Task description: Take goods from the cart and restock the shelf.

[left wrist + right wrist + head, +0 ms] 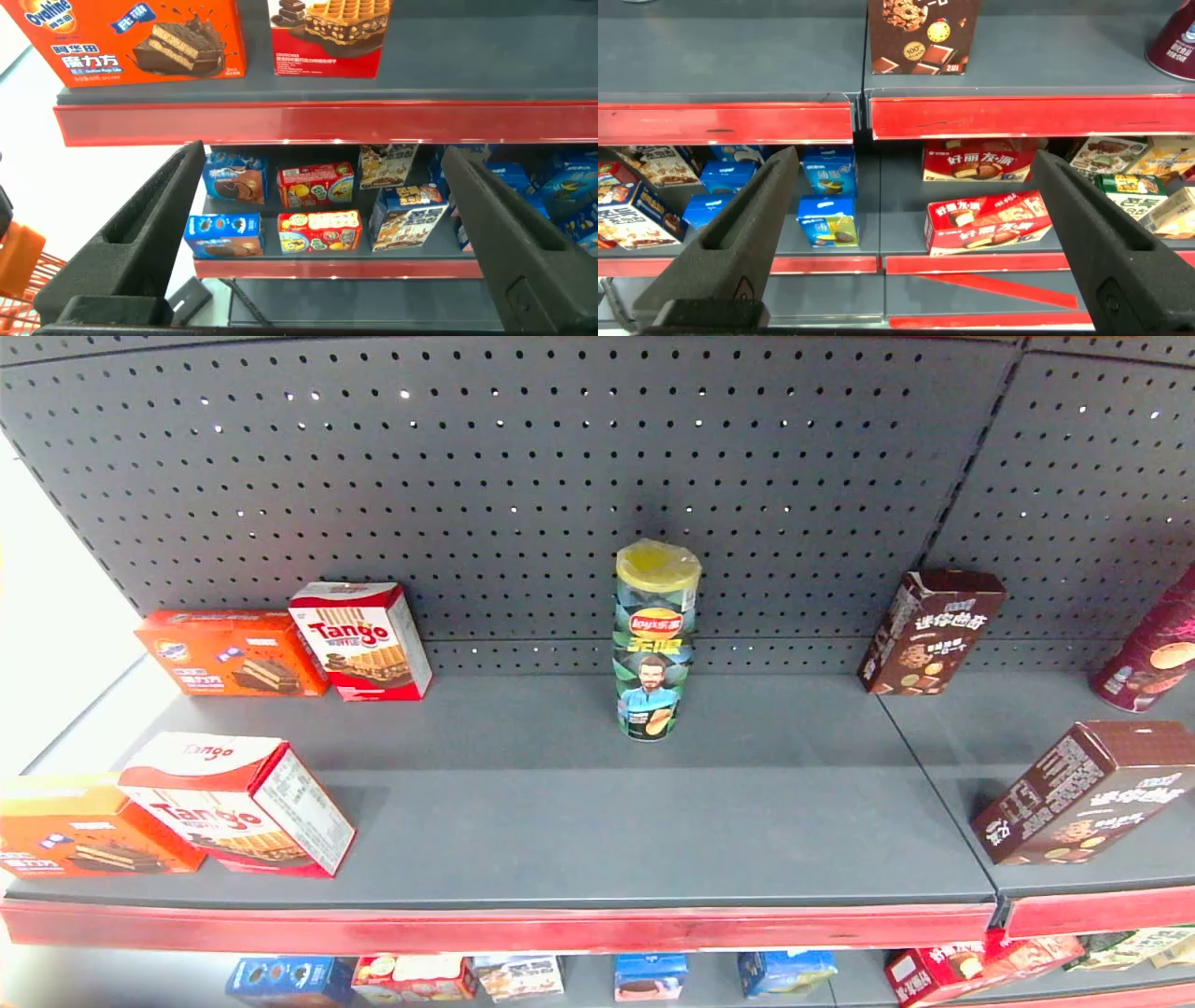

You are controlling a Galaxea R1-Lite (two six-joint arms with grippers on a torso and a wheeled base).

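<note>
Head view: chip can (pixel 655 639) stands upright on the shelf (pixel 560 821) by the back panel, wafer boxes (pixel 359 639) left of the can, brown cookie boxes (pixel 929 630) right of it. Left wrist view: left gripper (pixel 322 159) spread wide, holding nothing, facing the tiers below the can's; orange edge (pixel 19 271) nearby, likely the cart. Right wrist view: right gripper (pixel 915 159) also spread, nothing held. Judged step: fetching; next needs a turn to the cart and a grasp on one item.

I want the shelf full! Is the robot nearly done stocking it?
Not nearly. One tall chip can with a yellow lid stands on the grey metal shelf. The left gripper and right gripper are open and empty. The wide bare middle needs filling.
</note>
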